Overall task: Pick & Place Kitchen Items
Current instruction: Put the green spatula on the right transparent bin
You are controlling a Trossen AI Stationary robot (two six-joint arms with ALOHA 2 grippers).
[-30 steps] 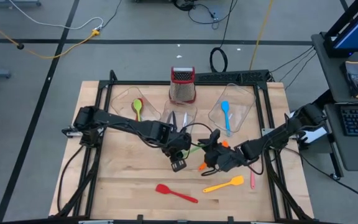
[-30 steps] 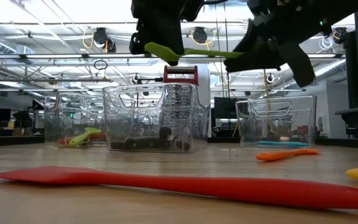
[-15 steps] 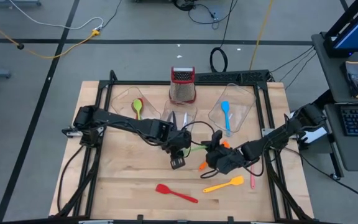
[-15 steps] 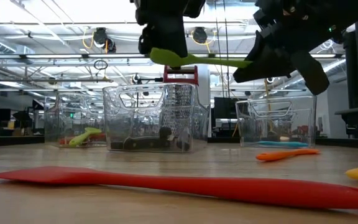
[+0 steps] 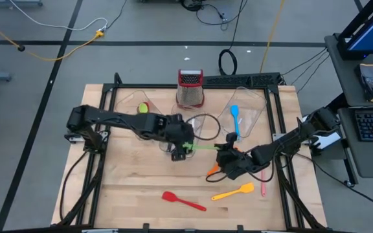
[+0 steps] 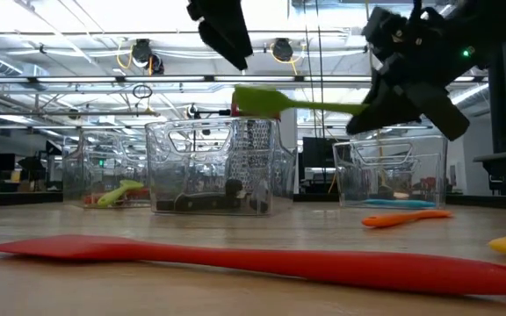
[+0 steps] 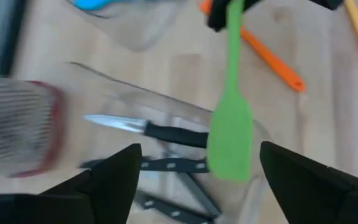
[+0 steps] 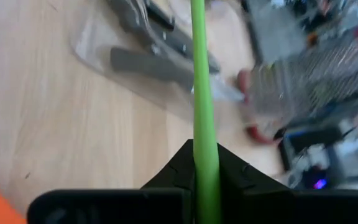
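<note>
The right gripper (image 5: 222, 157) is clamped on the handle of a green spatula (image 6: 292, 104), holding it level in the air above the table (image 5: 135, 188). Its blade (image 7: 230, 144) hangs over the middle tub (image 6: 209, 167), where 4 knives (image 7: 148, 130) lie. The left gripper (image 5: 177, 150) stands wide apart, holding nothing, just beside the blade.

Overhead, table-level, two wrist views
</note>
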